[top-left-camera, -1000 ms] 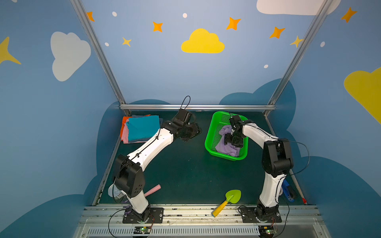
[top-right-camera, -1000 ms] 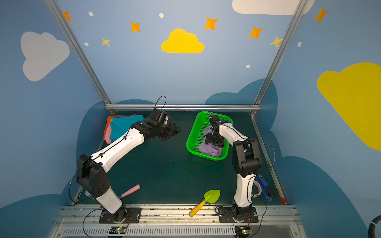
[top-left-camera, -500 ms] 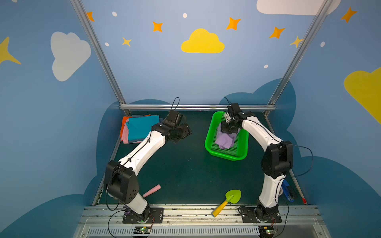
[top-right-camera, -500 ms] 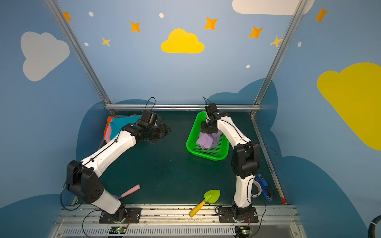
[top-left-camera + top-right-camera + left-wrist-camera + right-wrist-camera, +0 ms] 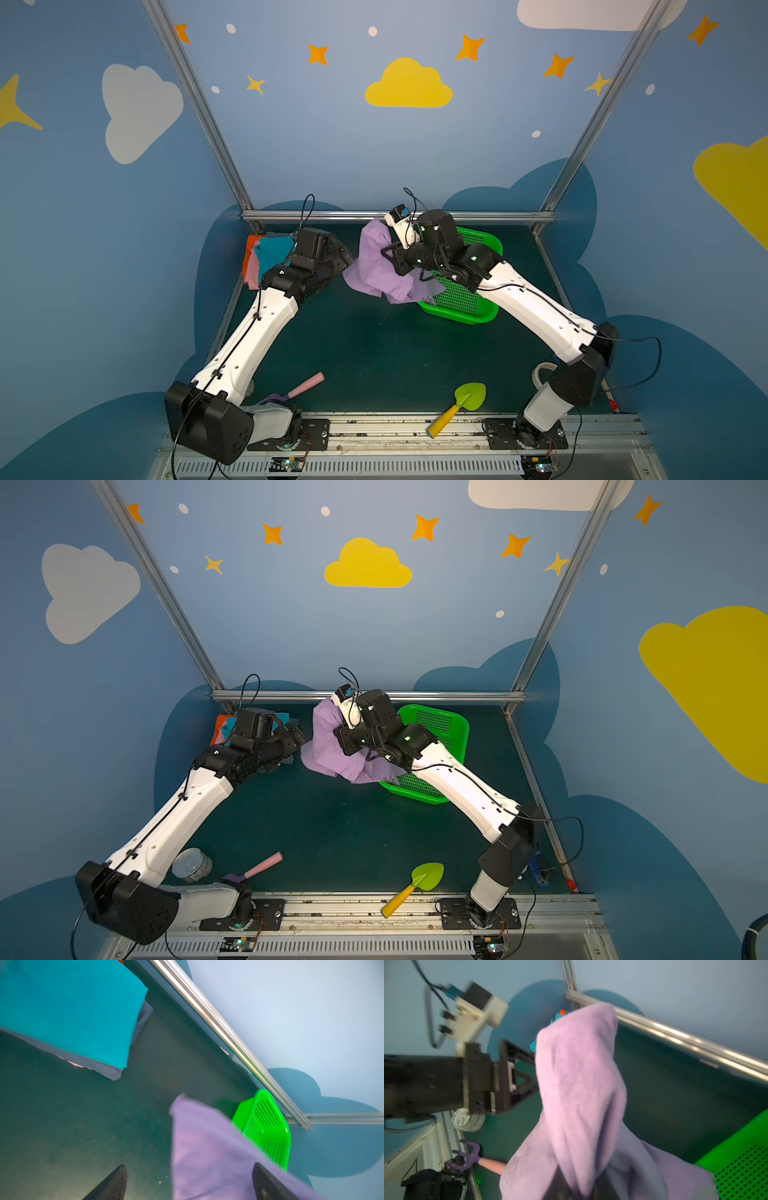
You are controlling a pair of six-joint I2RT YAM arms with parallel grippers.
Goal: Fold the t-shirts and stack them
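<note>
There, over the far middle of the dark green worktop (image 5: 374, 357), the lavender t-shirt (image 5: 376, 266) hung bunched between the two arms, and both top views showed it so (image 5: 326, 746). It was draped over the right tool (image 5: 390, 259), which was stretched out just left of the green basket (image 5: 478, 318). A trailing fold lay across the basket's left rim. In the right wrist view the cloth (image 5: 577, 1084) stood in a blurred peak and covered that tool's fingers. I could not tell whether they were pinched on the shirt or apart.

The left tool (image 5: 348, 261) stood just left of the shirt with its jaws spread wide. In the left wrist view its two dark fingers (image 5: 118, 1180) were far apart, and an edge of the lavender cloth (image 5: 207, 1157) showed between them. Whether the cloth touched either finger could not be told.

The stack of folded t-shirts (image 5: 270, 255) lay in the far left corner, partly behind the left arm. A teal tee (image 5: 68, 1012) was on top, a grey-blue tee (image 5: 99, 1066) lay under it, and a sliver of a pink tee (image 5: 75, 1065) showed below. An orange tee (image 5: 249, 253) showed at the stack's left edge.

Along the near edge lay a green-and-yellow toy shovel (image 5: 461, 403) right of the middle. A pink-handled rake (image 5: 305, 384) lay by the left arm's base, and a tin can (image 5: 192, 865) stood just left of the rake.
</note>
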